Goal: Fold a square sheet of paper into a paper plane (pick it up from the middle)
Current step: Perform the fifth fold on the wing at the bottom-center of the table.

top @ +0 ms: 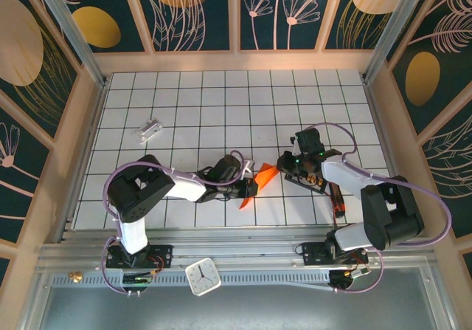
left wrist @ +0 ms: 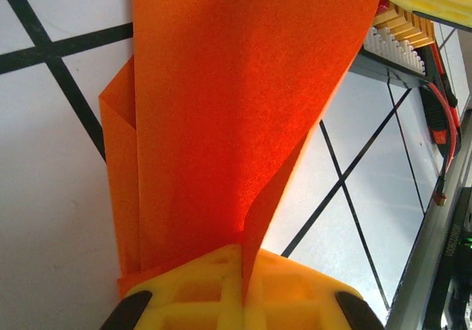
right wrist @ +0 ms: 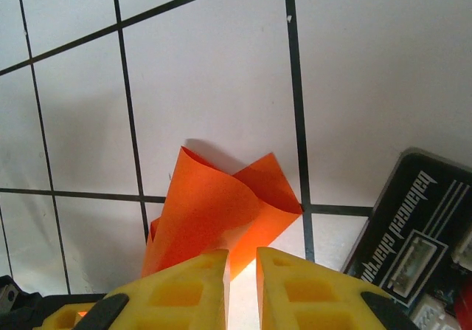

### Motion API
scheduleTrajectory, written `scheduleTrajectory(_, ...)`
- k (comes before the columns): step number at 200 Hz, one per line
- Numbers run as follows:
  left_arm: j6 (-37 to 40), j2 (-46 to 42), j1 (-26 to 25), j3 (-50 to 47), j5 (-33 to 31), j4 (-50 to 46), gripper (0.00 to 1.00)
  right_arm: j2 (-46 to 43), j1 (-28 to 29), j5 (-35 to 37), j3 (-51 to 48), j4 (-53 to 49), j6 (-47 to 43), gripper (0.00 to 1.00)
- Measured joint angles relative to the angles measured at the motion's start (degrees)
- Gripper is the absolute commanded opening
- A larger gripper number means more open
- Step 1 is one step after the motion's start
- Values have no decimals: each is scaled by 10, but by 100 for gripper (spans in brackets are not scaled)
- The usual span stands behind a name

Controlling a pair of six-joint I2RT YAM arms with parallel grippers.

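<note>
**Left jaws pinching the orange sheet; right jaws nearly together at its far end**

Left gripper (left wrist: 243, 271): jaws pressed together on the orange paper sheet (left wrist: 236, 123). The wrist camera shows the paper running straight down into the seam between the two yellow fingers (left wrist: 195, 294). It rises from them in loose, part-folded layers, with a narrow doubled flap along its left side.

Right gripper (right wrist: 243, 263): jaws a narrow slit apart. The sheet's lower edge drops behind the fingertips, with one corner fanned out above them. I cannot tell whether the pads are actually gripping the paper or only standing against it.

Position: in the overhead view the sheet sits low over the gridded table (top: 221, 101), near its front edge and between the two grippers. One part is tipped up toward the right arm, and a second point sticks out below the left jaws.

Hard to make out:
- The left wrist view is too close to read the sheet's outline, and the paper blocks most of the table behind it.
- A black box (right wrist: 413, 249) with white lettering is cut off at the right wrist frame's edge. It lies just right of the paper.
- From overhead, both pairs of fingertips are too small to judge.
</note>
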Motion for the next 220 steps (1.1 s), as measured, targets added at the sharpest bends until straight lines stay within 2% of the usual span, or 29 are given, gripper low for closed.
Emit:
scheduleTrajectory(119,-111,14,13,-14,46,62,0,-20,6,-9,3,-18,-16,21)
scheduleTrajectory(220,-137,39,21,-11,80,85,0,6,21,-67,3,-8,-18,20)
